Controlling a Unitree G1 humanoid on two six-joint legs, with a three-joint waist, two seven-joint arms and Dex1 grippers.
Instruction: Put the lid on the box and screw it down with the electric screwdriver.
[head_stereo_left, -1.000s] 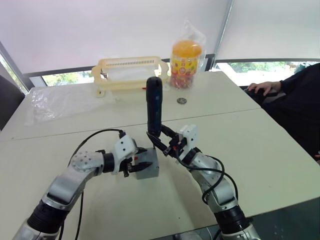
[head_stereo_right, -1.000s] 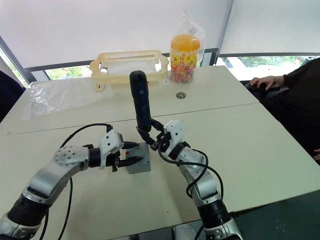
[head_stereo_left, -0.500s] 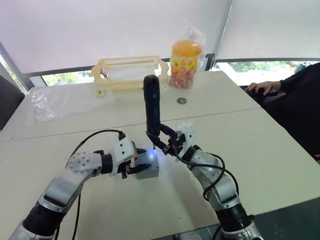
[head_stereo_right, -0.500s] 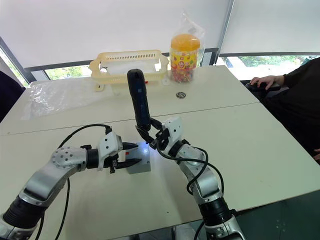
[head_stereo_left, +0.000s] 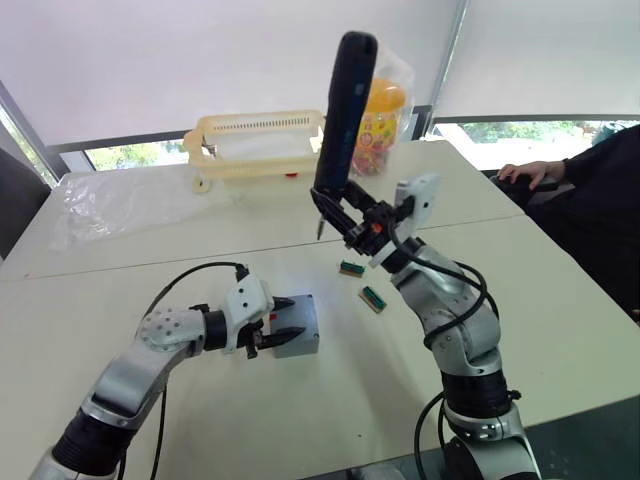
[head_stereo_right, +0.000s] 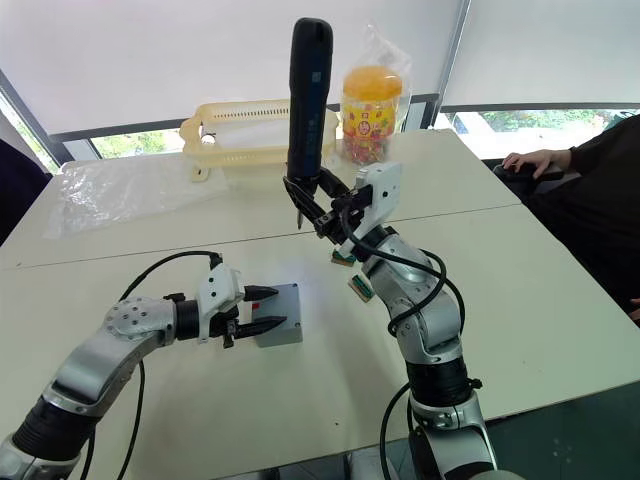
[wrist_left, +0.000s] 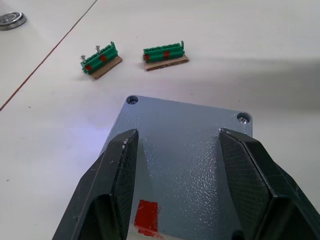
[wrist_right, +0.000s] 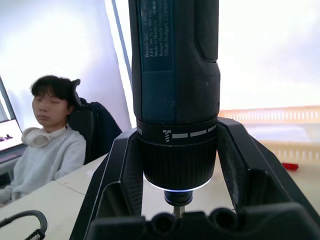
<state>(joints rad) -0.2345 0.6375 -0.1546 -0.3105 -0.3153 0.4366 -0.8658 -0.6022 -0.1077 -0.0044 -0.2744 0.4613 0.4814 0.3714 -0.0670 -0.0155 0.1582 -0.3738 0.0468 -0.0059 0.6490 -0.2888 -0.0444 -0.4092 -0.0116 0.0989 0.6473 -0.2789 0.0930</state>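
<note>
The grey box (head_stereo_left: 303, 345) stands on the table with the lid (wrist_left: 185, 145) lying flat on top of it. A red mark (wrist_left: 146, 223) shows on its side. My left gripper (head_stereo_left: 289, 320) is half open, with its fingers over the top of the box. A screw head sits in one corner hole (wrist_left: 242, 118). My right gripper (head_stereo_left: 347, 213) is shut on the black electric screwdriver (head_stereo_left: 343, 110). It holds the tool upright, high above the table and to the right of the box, with the bit pointing down. The tip light (wrist_right: 175, 187) glows white.
Two small green blocks (head_stereo_left: 350, 268) (head_stereo_left: 373, 298) lie right of the box. At the back stand a yellow basket (head_stereo_left: 260, 145), a candy jar (head_stereo_right: 370, 115) and a clear plastic bag (head_stereo_left: 120, 205). A person's hand (head_stereo_left: 525, 175) rests at the table's right edge.
My right gripper has lifted the screwdriver off the box, up and to the right. The two green blocks now show. The left gripper and box have stayed in place.
</note>
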